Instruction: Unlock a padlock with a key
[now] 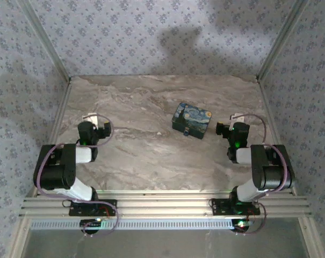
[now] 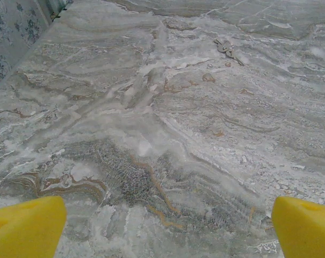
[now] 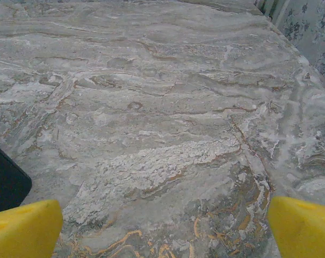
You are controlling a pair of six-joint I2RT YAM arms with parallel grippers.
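A chunky box with a blue and yellow night-sky print lies flat on the marble table (image 1: 141,156), right of centre. A small blue piece (image 1: 187,130), apparently the padlock, sits against its near side. My left gripper (image 1: 93,124) hovers at the table's left, far from the box; in the left wrist view it (image 2: 167,231) is open over bare marble. My right gripper (image 1: 235,126) is just right of the box. It (image 3: 165,231) is open too, and the box's dark side (image 3: 6,183) shows at the left edge.
A small pale metal object (image 2: 226,51), shaped like keys on a ring, lies far ahead of the left gripper. Patterned walls (image 1: 151,32) and metal corner posts (image 1: 49,43) enclose the table on three sides.
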